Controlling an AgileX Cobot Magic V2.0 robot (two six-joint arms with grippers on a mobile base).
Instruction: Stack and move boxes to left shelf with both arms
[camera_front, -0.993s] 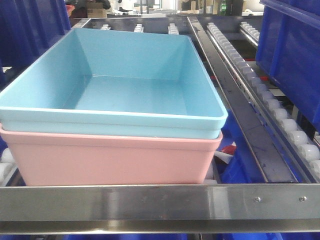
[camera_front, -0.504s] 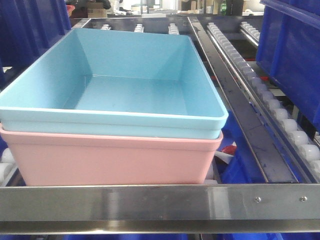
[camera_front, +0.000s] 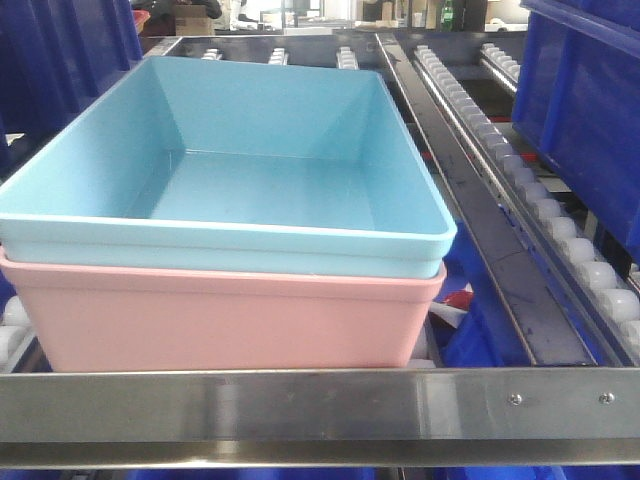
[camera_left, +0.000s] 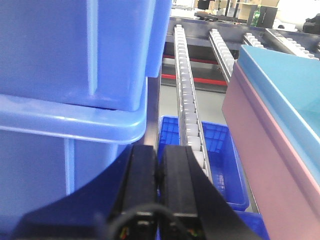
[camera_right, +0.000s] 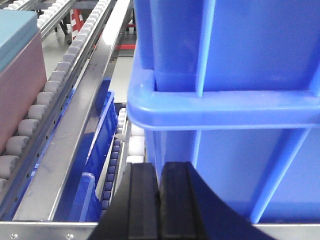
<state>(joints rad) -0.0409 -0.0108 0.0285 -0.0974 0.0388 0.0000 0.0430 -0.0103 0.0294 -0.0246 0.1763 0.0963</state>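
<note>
Two bins stacked: light blue bin (camera_front: 270, 160) nested in salmon pink bin (camera_front: 220, 320), resting on the roller shelf (camera_front: 560, 250) just behind its steel front rail (camera_front: 320, 405). Left pincer (camera_left: 159, 175) pressed shut, empty, between dark blue crates (camera_left: 75, 55) and the pink wall. Right pincer (camera_right: 160, 195) likewise shut, empty, beside a blue crate (camera_right: 240, 75).

text: none legible | labels: none | numbers: none

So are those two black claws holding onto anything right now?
No. The left gripper and right gripper are both shut on nothing; the stacked blue box and pink box sit free on the shelf.
</note>
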